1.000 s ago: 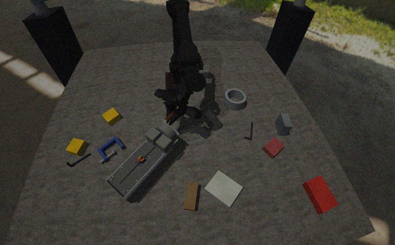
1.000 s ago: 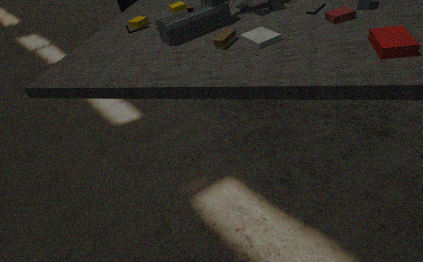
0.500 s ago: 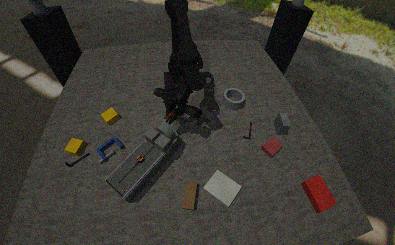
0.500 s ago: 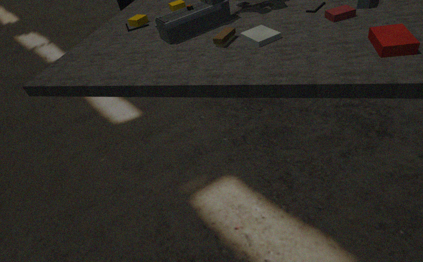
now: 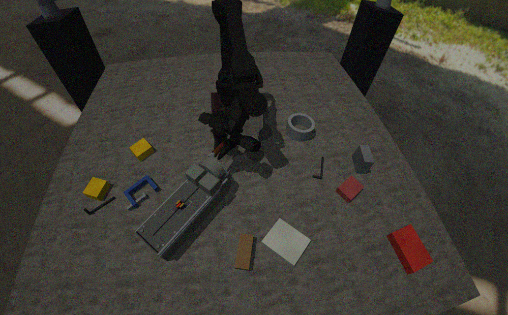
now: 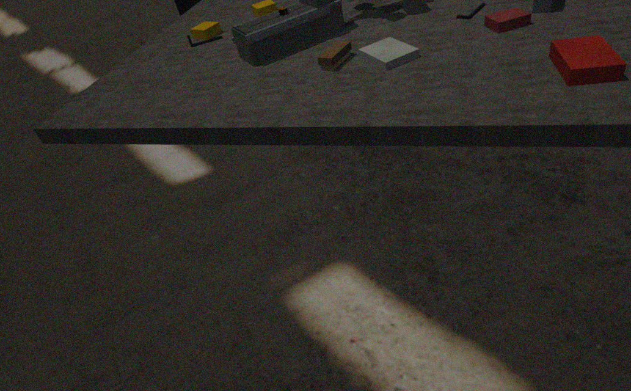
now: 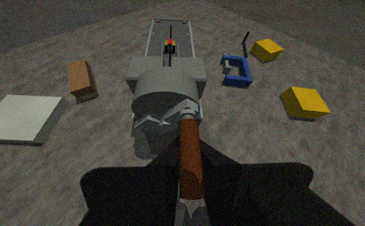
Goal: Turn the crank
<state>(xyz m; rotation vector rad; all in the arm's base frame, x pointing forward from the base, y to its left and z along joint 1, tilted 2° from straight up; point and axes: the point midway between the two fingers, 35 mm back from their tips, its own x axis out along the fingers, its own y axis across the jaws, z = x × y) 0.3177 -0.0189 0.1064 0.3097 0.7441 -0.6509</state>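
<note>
Claw of your arm is grasping the crank's reddish-brown handle, which lies between its fingers at the arm-side end of the grey machine. In your top view the machine slants from near the middle of the tabletop toward its lower-left corner, with the slide's red pointer between the brass marks, well apart from the claw and farther toward that corner. You see pointer and marks near one another, but they are too small for you to tell whether they are exactly level.
</note>
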